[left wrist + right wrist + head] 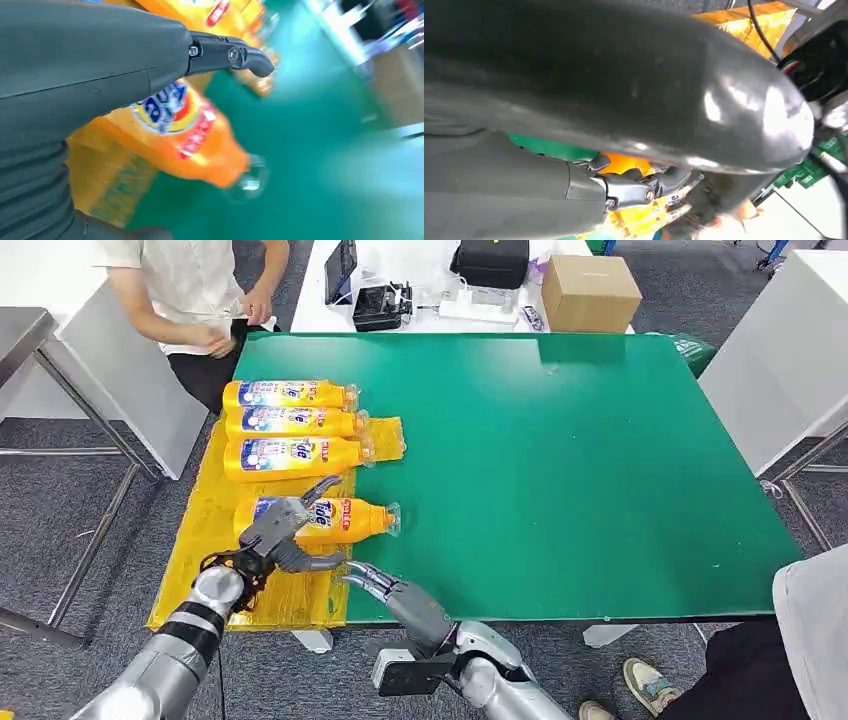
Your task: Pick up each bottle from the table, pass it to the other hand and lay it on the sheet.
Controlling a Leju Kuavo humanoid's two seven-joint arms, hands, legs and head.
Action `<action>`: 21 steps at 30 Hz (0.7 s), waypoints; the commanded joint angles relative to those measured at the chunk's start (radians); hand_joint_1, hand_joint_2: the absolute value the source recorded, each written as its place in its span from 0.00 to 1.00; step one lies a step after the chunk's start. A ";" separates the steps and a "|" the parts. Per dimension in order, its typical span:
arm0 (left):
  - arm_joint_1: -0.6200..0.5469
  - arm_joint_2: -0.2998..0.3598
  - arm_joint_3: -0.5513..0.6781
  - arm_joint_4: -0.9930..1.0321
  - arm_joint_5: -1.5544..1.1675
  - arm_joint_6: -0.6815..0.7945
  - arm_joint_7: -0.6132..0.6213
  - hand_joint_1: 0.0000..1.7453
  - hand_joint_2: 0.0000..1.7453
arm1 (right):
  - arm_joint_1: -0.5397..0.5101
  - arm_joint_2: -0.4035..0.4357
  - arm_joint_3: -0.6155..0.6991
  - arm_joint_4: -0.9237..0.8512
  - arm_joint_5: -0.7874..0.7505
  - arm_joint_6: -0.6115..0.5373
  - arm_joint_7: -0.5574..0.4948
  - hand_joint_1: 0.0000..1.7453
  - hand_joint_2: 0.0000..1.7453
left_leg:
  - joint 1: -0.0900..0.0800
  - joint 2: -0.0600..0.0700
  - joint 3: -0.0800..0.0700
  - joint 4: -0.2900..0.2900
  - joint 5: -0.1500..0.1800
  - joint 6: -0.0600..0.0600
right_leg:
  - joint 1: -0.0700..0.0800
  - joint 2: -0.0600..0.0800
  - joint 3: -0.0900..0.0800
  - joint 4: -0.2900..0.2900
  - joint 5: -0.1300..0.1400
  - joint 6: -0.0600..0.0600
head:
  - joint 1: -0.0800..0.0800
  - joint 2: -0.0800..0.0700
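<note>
Three yellow bottles (290,422) lie side by side on the yellow sheet (200,540) at the left end of the green table (560,460). A fourth yellow bottle (350,520) lies on the sheet nearer me, cap pointing right. My left hand (275,535) hovers over its base end with fingers spread, gripping nothing. In the left wrist view that bottle (185,140) lies beneath an outstretched finger. My right hand (395,590) is at the table's front edge, just right of the sheet, with its fingers (634,187) extended and empty.
A person (190,290) stands at the table's far left corner. A cardboard box (588,290) and a black case (490,260) sit on the white table behind. Another white table (790,350) stands to the right, and a second person (800,640) is at the near right.
</note>
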 commanded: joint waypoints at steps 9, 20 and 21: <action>0.282 0.027 0.173 -0.447 0.623 -0.107 0.087 0.00 1.00 | 0.102 -0.043 -0.042 -0.130 -0.109 0.035 -0.045 0.00 0.00 | -0.001 0.002 0.000 -0.001 -0.002 -0.001 | -0.001 0.000 -0.002 0.000 -0.001 -0.001 | 0.000 0.000; 0.621 -0.008 0.048 -0.776 0.515 -0.026 0.007 0.00 1.00 | 0.330 -0.011 -0.260 -0.463 -0.419 0.078 -0.045 0.00 0.00 | -0.001 0.001 -0.003 0.000 -0.004 -0.001 | -0.001 -0.001 -0.005 0.000 -0.004 0.002 | 0.000 0.000; 0.614 -0.006 0.047 -0.771 0.515 -0.025 0.007 0.00 1.00 | 0.328 -0.010 -0.260 -0.461 -0.418 0.078 -0.045 0.00 0.00 | -0.001 0.000 -0.001 0.000 -0.006 0.000 | -0.001 -0.001 -0.003 0.000 -0.006 0.001 | 0.000 0.000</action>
